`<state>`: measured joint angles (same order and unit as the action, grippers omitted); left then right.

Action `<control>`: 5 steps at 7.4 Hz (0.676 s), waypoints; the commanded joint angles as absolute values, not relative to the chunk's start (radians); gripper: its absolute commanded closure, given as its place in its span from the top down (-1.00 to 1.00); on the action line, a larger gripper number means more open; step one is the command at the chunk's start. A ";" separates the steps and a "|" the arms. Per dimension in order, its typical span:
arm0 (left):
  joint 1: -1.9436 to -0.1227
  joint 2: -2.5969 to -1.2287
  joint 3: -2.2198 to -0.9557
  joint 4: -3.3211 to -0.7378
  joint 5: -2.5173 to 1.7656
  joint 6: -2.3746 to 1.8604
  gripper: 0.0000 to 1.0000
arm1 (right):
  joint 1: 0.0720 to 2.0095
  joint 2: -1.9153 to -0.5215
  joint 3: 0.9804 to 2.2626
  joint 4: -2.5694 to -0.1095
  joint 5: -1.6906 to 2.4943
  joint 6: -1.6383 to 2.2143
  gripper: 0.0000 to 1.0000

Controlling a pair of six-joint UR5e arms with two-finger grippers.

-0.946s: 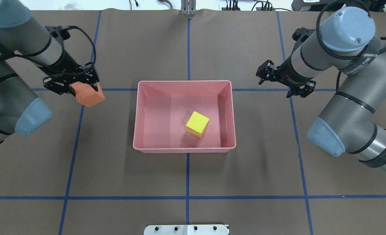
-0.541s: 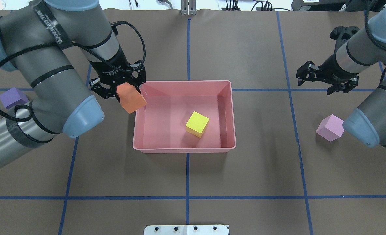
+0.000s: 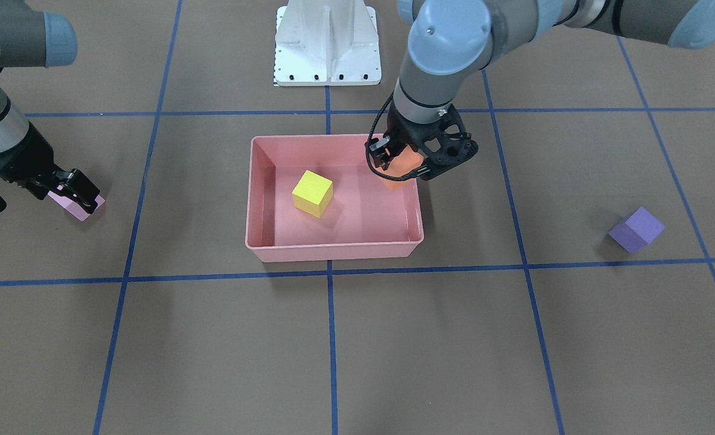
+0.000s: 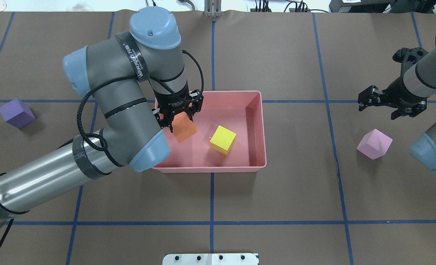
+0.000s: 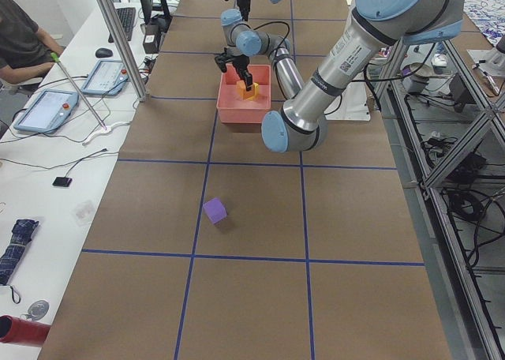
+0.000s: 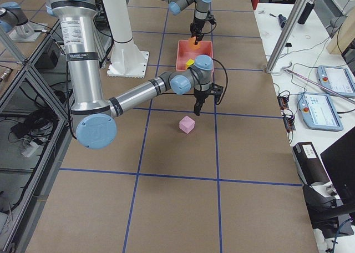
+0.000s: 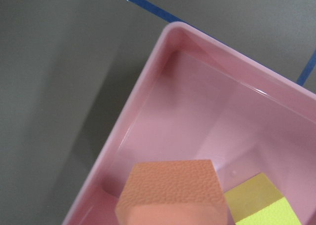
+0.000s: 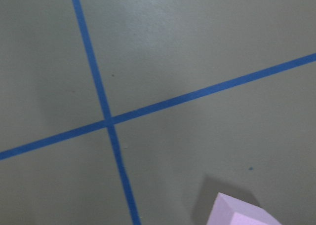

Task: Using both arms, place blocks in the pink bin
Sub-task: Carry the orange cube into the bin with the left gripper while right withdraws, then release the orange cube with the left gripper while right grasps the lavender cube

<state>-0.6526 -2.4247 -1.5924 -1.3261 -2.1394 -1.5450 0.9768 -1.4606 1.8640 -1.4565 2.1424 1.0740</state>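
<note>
Left gripper (image 4: 179, 118) is clenching a matte orange block (image 4: 185, 129) above the pink bin (image 4: 210, 169).
Earlier nearer the bin, now hanging by the pink block — right gripper (image 4: 376, 112) is gaping empty.

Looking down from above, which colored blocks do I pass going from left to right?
purple block → orange block → yellow block → pink block

Left gripper (image 4: 178, 118) clamps the orange block (image 4: 184, 127) over my bin's (image 4: 207, 168) 9 o'clock side. Yellow block (image 4: 222, 140) lies inside. Right gripper (image 4: 377, 110) is spread, with the pink block (image 4: 374, 144) at its 6 o'clock.
</note>
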 commanded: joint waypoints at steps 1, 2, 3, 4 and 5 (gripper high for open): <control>-0.606 -2.430 -1.517 -1.390 -2.070 -1.551 -0.85 | 0.976 -1.482 1.844 -1.447 2.161 1.086 0.99; -0.603 -2.430 -1.517 -1.391 -2.069 -1.552 -0.25 | 0.976 -1.502 1.841 -1.447 2.205 1.127 0.99; -0.598 -2.433 -1.519 -1.391 -2.069 -1.552 0.04 | 0.976 -1.528 1.850 -1.444 2.216 1.219 0.99; -0.597 -2.433 -1.519 -1.391 -2.069 -1.552 0.11 | 0.973 -1.542 1.845 -1.442 2.215 1.270 0.99; -0.595 -2.433 -1.519 -1.391 -2.054 -1.551 0.90 | 0.973 -1.555 1.845 -1.442 2.214 1.272 0.99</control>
<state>-0.5979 -2.4324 -1.5191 -1.3909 -2.0664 -1.5520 0.9737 -1.5358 1.8462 -1.4429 2.2120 1.2400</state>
